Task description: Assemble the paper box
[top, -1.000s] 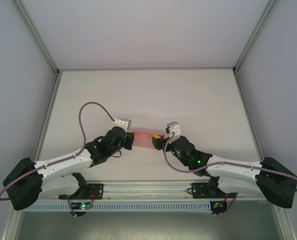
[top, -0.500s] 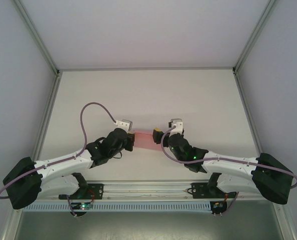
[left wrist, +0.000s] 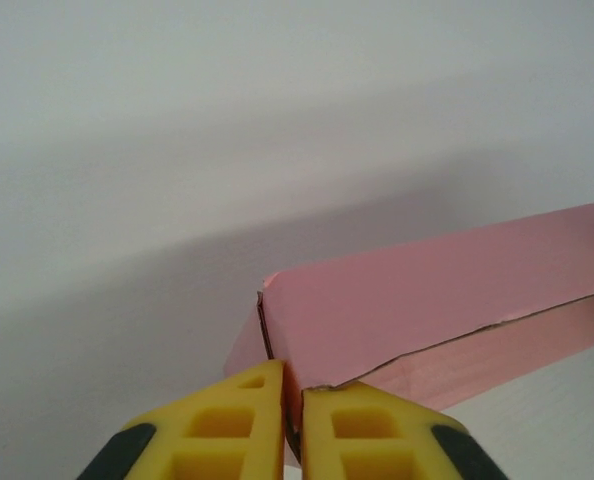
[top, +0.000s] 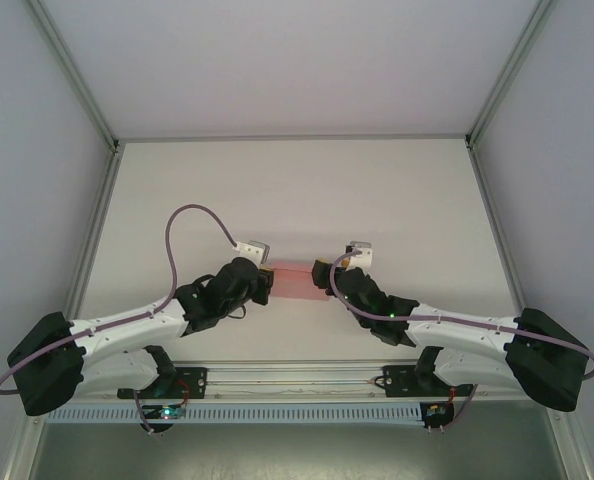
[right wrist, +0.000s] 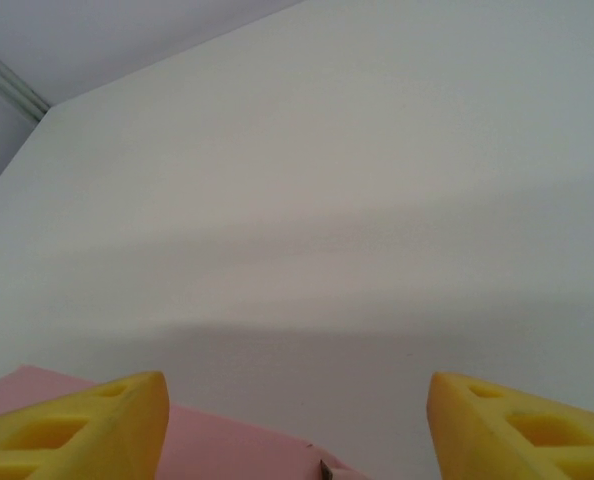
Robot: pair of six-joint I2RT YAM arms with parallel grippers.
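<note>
Rightward from the left fingers (left wrist: 227, 425) pinching its end, the long pink card paper box (top: 295, 283) reaches under the spread right fingers (right wrist: 77, 425).

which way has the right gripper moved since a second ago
Yes. The right gripper has edged slightly rightward in the top view, at the paper box's right end.
</note>
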